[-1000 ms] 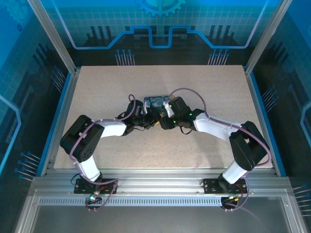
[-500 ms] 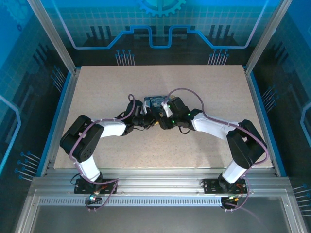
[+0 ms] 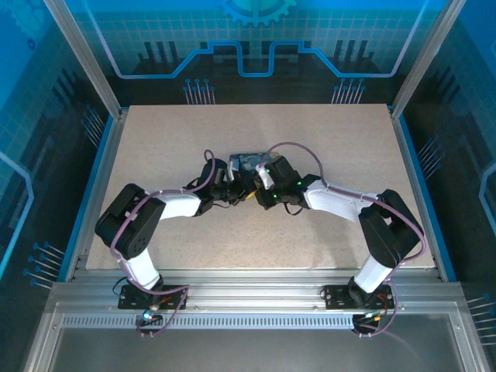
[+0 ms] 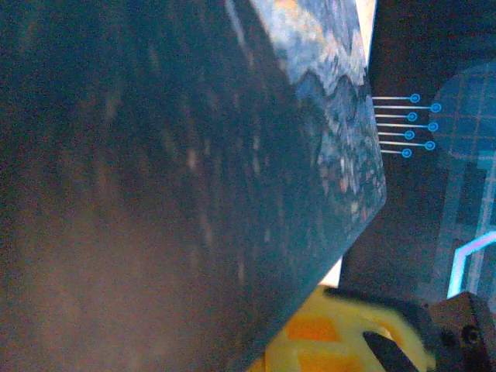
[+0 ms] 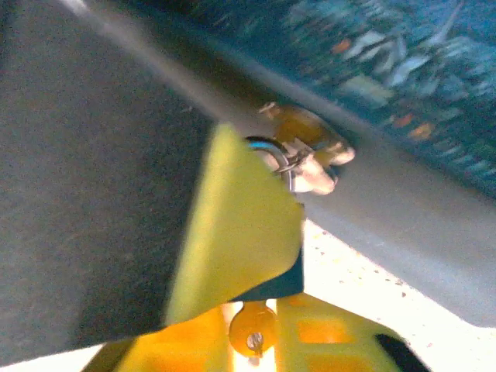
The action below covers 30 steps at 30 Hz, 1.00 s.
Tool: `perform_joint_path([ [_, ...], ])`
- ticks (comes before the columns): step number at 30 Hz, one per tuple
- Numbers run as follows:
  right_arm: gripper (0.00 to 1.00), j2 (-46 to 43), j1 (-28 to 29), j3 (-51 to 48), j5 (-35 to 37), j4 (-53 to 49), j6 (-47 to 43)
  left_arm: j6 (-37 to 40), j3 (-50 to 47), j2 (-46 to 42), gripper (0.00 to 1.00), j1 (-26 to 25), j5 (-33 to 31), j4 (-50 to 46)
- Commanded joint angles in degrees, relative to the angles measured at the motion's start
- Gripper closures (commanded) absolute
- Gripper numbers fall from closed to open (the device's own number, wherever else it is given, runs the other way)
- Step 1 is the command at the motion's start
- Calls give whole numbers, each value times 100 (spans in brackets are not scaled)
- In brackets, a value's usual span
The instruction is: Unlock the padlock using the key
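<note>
The dark blue swirl-painted tin box (image 3: 246,160) sits mid-table between both arms. My left gripper (image 3: 239,184) is at its front left, shut on the tin box's wall (image 4: 155,194), with one yellow finger (image 4: 341,333) showing under its edge. In the right wrist view the small pale padlock (image 5: 314,174) hangs from a brass hasp (image 5: 298,128) on the tin box (image 5: 403,62). My right gripper (image 5: 279,182) is shut just left of the padlock. The round brass head of the key (image 5: 273,151) shows between its yellow fingers.
The speckled beige table (image 3: 325,132) is bare around the tin box. An aluminium frame and blue panels (image 3: 101,147) wall it in on the left, right and back. Both forearms cross the near middle of the table.
My right gripper has edged left toward the front of the tin box and its jaws have closed. The left arm and the tin box have stayed put.
</note>
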Motion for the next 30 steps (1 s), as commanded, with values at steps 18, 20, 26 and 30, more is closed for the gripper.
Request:
perform_joint_path([
  [18,64,-501,-15,-463,-29,159,48,271,-157,-125,100,37,125,108],
  [20,64,-633,-40,-588,-53,170,94,365,-156,-109,100,38,79,-14],
  [26,64,-948,-167,-960,27,229,394,511,-151,-84,100,28,-121,-417],
  [30,64,-895,-248,-1020,-181,291,552,705,-15,-117,100,4,-277,-980],
])
